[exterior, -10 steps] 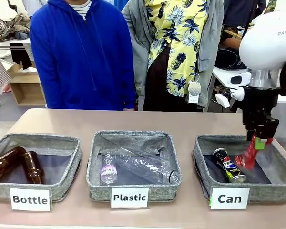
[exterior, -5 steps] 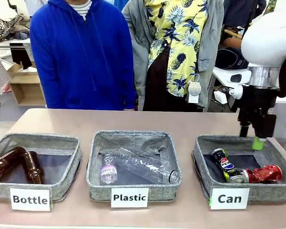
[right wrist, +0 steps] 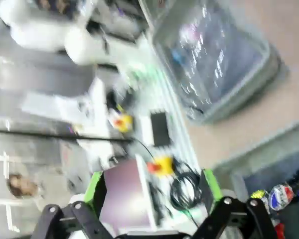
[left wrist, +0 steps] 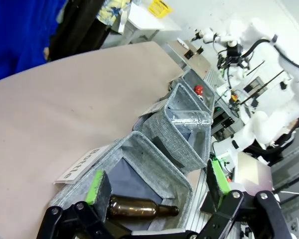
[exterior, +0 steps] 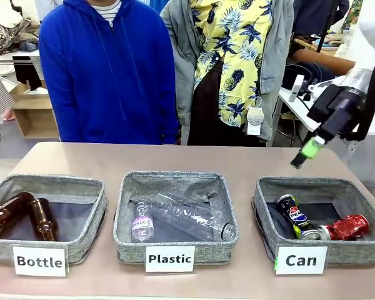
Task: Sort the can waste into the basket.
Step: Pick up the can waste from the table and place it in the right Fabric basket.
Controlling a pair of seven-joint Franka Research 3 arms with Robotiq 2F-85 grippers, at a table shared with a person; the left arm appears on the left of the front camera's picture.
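The right gripper (exterior: 305,154) has lifted up and back from the basket (exterior: 270,194) since the earlier frame, tilted, jaws wide and empty. The red can (exterior: 345,227) and black can (exterior: 294,215) lie touching inside it. The left gripper (left wrist: 157,186) hangs open, empty, off to the side of the bottle basket (left wrist: 154,154) on the bench (exterior: 175,159)

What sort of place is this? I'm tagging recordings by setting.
Likely a robotics lab set up for a waste-sorting demo: labelled baskets on a table, other white robot arms nearby, people watching.
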